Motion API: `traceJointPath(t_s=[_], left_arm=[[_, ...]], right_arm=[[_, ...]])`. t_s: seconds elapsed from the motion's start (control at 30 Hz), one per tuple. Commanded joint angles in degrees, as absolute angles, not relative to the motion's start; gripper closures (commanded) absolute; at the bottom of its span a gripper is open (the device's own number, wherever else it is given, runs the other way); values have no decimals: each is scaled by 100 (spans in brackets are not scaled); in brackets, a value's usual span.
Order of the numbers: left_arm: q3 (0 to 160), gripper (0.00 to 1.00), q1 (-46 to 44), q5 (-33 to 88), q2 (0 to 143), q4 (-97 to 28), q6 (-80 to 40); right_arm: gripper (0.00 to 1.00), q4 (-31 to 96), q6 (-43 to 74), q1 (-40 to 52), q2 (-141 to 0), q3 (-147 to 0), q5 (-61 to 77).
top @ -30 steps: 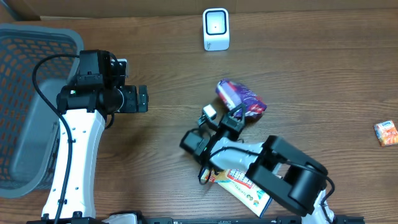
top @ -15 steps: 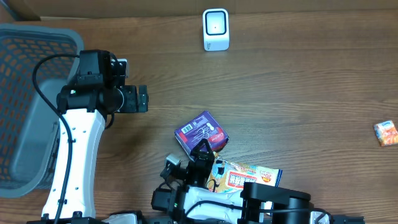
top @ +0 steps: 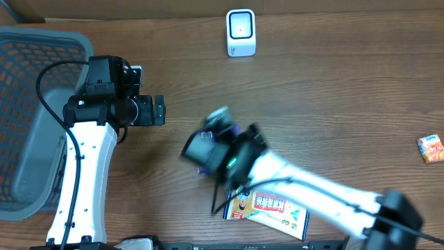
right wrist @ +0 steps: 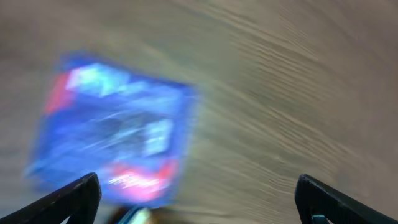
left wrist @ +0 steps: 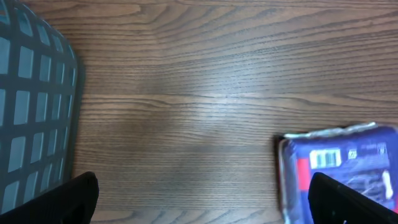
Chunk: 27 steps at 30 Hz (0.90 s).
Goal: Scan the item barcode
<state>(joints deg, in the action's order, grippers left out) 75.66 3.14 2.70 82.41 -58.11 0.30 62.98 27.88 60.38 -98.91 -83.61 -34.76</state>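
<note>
Overhead — the right tool [top: 208,147], clamped a second ago, has sprung wide and sweeps in a blur over mid-tabletop, well apart from the scanner [top: 241,32]. Left wrist: the blue packet [left wrist: 341,174] lies flat on the tabletop [left wrist: 186,93], barcode [left wrist: 323,158] up; the left tool [left wrist: 202,202] stands wide, empty. Right wrist — the packet, blurred, lies ungripped ahead of the spread tool. It likely needs regrasping before any scan.

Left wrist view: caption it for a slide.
Open left pincer over wooden table, blue barcoded packet right, grey basket left.
</note>
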Motion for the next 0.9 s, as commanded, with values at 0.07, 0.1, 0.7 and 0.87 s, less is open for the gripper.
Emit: traceJointPath(t_s=[0.07,0.1,0.7,0.87], left_arm=[[7585,0,336,237,8197,-5806,-23],[7585,0,336,237,8197,-5808,-23],[7585,0,336,237,8197,-5808,-23],[7585,0,336,237,8197,-5808,-23]], right_arm=[[0,6335,2143,5564,-9815,-8423,-2423],[0,6329,2171,5511,-9815,-8423,-2263],[0,4515,720,2032,-10020,-6914,4263],[0,3747,746,2255,-10313,-6239,4556]])
